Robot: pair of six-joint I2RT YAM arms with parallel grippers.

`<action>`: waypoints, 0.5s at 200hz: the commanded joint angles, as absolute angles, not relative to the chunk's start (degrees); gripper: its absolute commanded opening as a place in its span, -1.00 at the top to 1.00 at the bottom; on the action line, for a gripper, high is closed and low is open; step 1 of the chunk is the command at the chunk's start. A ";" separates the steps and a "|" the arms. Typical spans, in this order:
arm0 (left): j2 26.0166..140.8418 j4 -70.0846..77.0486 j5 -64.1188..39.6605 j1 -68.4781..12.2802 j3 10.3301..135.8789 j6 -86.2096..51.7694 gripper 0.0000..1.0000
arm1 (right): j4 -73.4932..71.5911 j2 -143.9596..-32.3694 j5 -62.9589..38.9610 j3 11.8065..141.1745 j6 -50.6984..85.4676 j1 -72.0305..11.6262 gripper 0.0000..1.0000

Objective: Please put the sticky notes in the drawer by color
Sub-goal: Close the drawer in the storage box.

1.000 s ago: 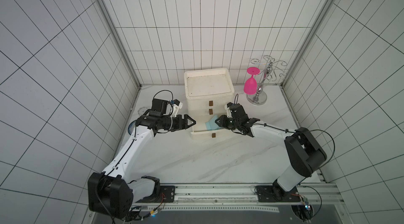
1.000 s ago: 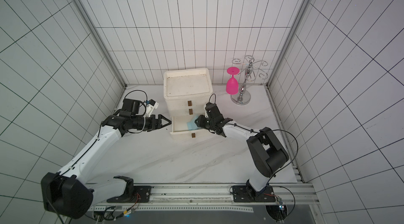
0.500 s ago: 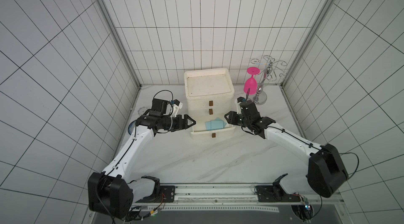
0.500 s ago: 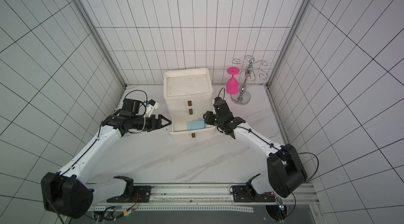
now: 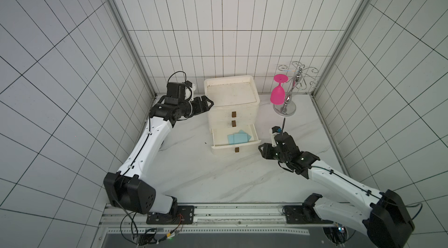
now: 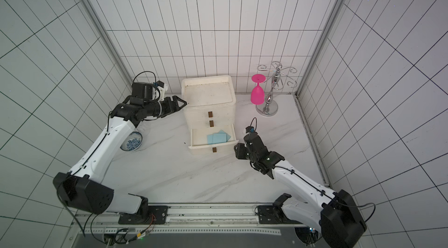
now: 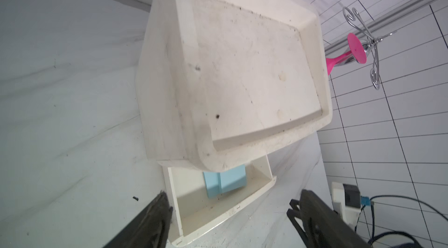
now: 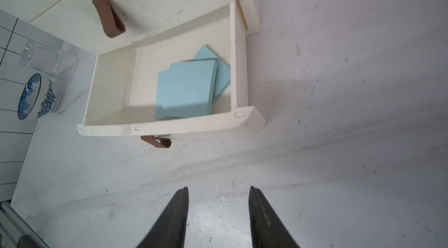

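The off-white drawer (image 5: 231,100) (image 6: 208,99) chest stands at the back of the table, its bottom drawer pulled out. Three light blue sticky notes (image 5: 238,136) (image 6: 218,137) (image 8: 186,89) (image 7: 225,181) lie overlapped inside it, toward its right side. My left gripper (image 5: 209,104) (image 6: 182,104) (image 7: 230,200) hangs open and empty by the chest's upper left corner. My right gripper (image 5: 263,152) (image 6: 238,151) (image 8: 218,188) is open and empty above the bare table, just right of the open drawer's front. No other sticky notes show.
A pink wine glass (image 5: 278,91) hangs upside down on a chrome rack (image 5: 288,104) at the back right. A blue-and-white bowl (image 6: 132,141) (image 8: 36,96) and a clear glass (image 8: 41,56) stand left of the chest, under my left arm.
My right gripper has let go of a blue pad in the bottom drawer and drawn back to the front right. My left gripper has lifted from beside the drawers to the chest's top corner.
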State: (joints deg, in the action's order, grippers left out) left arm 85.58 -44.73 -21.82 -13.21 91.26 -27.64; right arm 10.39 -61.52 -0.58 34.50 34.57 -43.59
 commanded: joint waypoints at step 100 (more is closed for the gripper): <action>120.75 -62.29 -6.59 -27.51 134.98 -19.35 -0.66 | 5.41 -67.42 8.35 34.29 38.00 -56.50 0.10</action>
State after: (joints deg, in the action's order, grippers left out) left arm 120.53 -57.78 -8.32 -27.29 134.96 -22.11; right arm 6.48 -65.36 5.65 32.58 37.82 -55.16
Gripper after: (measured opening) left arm 0.832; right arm 0.451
